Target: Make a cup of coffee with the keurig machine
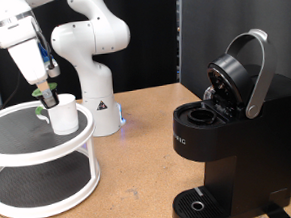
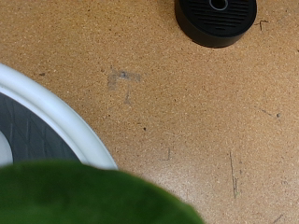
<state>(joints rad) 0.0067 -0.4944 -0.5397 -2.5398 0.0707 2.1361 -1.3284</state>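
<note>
Setting: black backdrop behind a wooden tabletop, with the keurig machine as our landmark at the exterior view's right.

Machine state: we saw its hinged top raised, silver-grey handle tipped back, pod chamber exposed, and the drip tray bare.

Cup: the white cup stood well apart from the machine, towards the exterior view's left, on the upper shelf of a white two-tier round stand.

Pod: a small dark pod with a green top sat between the fingers, just above the cup's rim; in the wrist view its green top filled the near edge, blurred.

Gripper: the gripper was closed down to the pod's width and had hold of it.

Arm pose: we saw the arm reach from its white base, which stood between stand and machine, up and over, with the hand angled down over the stand.

Risk: we judged the hold shallow, so a fast swing could let the pod slip or tilt. The pod also hung close to the cup, so a low sideways move could knock it.
</note>
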